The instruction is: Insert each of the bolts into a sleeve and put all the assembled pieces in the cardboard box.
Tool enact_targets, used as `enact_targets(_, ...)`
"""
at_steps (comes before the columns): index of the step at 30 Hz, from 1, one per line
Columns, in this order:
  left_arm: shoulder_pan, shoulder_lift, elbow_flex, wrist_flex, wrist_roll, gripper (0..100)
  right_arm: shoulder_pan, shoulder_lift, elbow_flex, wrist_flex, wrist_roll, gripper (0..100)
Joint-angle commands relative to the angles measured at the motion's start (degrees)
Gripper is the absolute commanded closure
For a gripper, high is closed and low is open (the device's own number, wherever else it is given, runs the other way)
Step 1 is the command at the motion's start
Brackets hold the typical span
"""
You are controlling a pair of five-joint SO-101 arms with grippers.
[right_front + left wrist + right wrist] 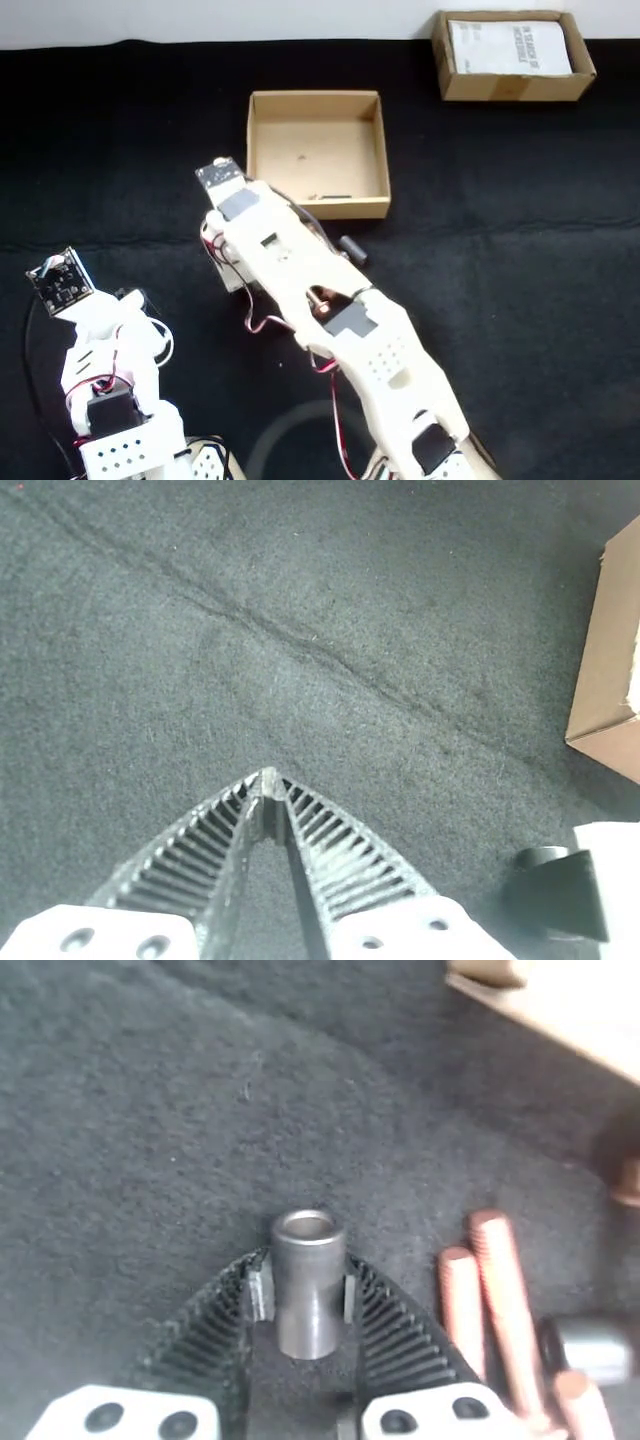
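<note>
Clamping a short grey metal sleeve (308, 1250) between its ribbed black jaws, the right claw (304, 1272) holds the piece lengthwise above the black felt table cover (150, 1110), with the open bore pointing away from the wrist. Just beside this claw lie copper-coloured threaded bolts (505, 1300), close together and roughly parallel, with a second grey sleeve (590, 1345) next to them. Farther beyond the claw stands the open, shallow cardboard box (318, 150); whether it holds any assembled piece cannot be told. The left claw (266, 785) is pinched closed on nothing, over bare felt. The step in hand appears to be an insertion, with the sleeve presented and no bolt yet lifted. To do it well, the grip should probably be kept firm and the bore unobstructed. The free claw should take a bolt near its head, bring the shank in line with the bore, and advance it straight, since a tilted approach would likely jam at the rim.
</note>
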Motion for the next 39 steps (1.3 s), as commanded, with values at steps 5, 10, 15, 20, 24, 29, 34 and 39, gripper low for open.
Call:
enact_targets(5,0.7,-0.3,0.9,-0.2,-0.1,99,6.4,-0.7,-34.7,16.9,-0.2,99.1)
enact_targets(10,0.7,-0.3,0.9,-0.2,-0.1,99,12.9,-2.8,-54.2,19.0,-0.1,99.1)
enact_targets(15,0.8,-0.3,1.0,1.5,-6.3,99,18.1,-15.3,-50.6,19.1,-0.3,99.1)
enact_targets(20,1.0,-0.3,1.0,5.0,-23.0,99,21.8,-33.4,-31.7,19.0,-0.3,99.1)
enact_targets(24,1.1,-0.3,1.0,5.1,-24.2,99,24.4,-49.6,-12.9,18.9,-0.3,99.1)
enact_targets(29,1.2,-0.3,1.0,4.8,-24.2,99,28.4,-71.0,9.8,18.9,0.0,99.1)
enact_targets(34,5.7,-0.3,0.9,5.2,-24.3,99,35.5,-90.6,31.5,18.6,0.2,99.1)
enact_targets(39,15.5,-0.2,-2.3,9.0,-24.3,99,50.1,-106.3,52.4,12.9,0.3,99.1)
